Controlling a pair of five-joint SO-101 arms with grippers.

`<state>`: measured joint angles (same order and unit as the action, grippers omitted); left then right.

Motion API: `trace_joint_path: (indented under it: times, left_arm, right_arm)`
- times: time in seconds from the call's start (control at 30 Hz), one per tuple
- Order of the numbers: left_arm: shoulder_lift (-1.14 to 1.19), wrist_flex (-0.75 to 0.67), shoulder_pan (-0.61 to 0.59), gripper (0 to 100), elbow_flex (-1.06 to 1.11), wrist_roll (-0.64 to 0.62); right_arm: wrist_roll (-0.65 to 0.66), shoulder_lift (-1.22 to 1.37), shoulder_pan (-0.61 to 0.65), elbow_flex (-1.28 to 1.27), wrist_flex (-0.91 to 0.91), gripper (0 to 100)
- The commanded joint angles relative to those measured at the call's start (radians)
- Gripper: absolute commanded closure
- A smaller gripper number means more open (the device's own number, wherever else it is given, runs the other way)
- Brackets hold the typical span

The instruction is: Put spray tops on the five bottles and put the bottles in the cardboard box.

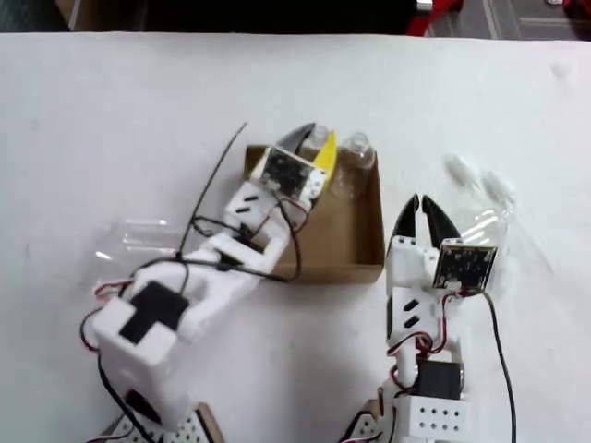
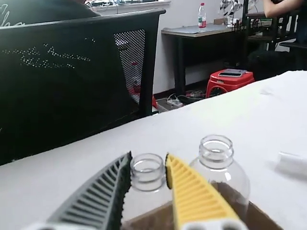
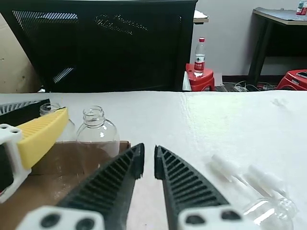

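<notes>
- The bottle [image 2: 147,173] I'm working on stands upright at the far wall of the cardboard box [image 1: 346,235]. My left pincer [image 2: 148,159] is closed on its neck, grey finger on one side, yellow on the other.
- A second bottle [image 2: 218,165] stands just beside the yellow finger, also inside the box. Both necks are bare, with no spray top on either.
- I judge the task to be at an early stage. Two of the five bottles are boxed but uncapped, so no capping is done yet and three bottles are left to box.
- My right pincer [image 3: 149,162] sits outside the box, near its side wall. It is narrowed to a slit and holds nothing.
- Just ahead of that pincer, on its outer side, lie the spray tops [image 3: 228,166]. I count two for certain, perhaps more.
- A loose bottle [image 3: 268,211] lies on its side, touching or just beside those tops.
- Well behind the left pincer, beside its arm, clear shapes on the worktop [image 1: 111,111] look like more bottles [image 1: 138,238]. I cannot tell how many.
</notes>
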<state>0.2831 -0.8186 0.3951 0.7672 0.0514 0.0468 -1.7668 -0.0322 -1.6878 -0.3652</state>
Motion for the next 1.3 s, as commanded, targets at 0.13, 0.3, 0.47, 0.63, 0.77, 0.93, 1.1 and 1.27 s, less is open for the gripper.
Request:
trace_joint_path:
  times: [0.13, 0.3, 0.47, 0.63, 0.77, 0.93, 1.1, 1.27]
  left_arm:
    - [0.157, -0.029, 0.007, 98, -0.166, 0.018]
    - [0.133, -0.089, 0.012, 98, -0.126, 0.015]
    - [0.073, -0.100, 0.015, 98, -0.075, 0.014]
    - [0.059, -0.100, 0.015, 98, -0.068, 0.014]
    - [0.042, -0.106, 0.015, 98, -0.028, 0.014]
    - [-0.030, -0.098, 0.007, 98, 0.006, 0.012]
    - [-0.093, 0.002, 0.015, 90, 0.049, 0.009]
    - [-0.143, 0.161, -0.004, 84, -0.008, -0.129]
  right_arm:
    - [0.040, 0.007, -0.004, -0.003, 0.004, 97.0]
    - [0.080, 0.007, 0.002, -0.003, 0.002, 97.0]
    - [0.080, 0.007, 0.002, -0.003, 0.002, 97.0]
    - [0.080, 0.007, 0.002, -0.003, 0.002, 97.0]
    - [0.080, 0.007, 0.002, -0.003, 0.002, 97.0]
    - [0.080, 0.007, 0.002, -0.003, 0.002, 97.0]
    - [0.081, 0.007, 0.002, -0.003, 0.002, 97.0]
    - [0.083, 0.007, 0.002, -0.003, 0.002, 97.0]
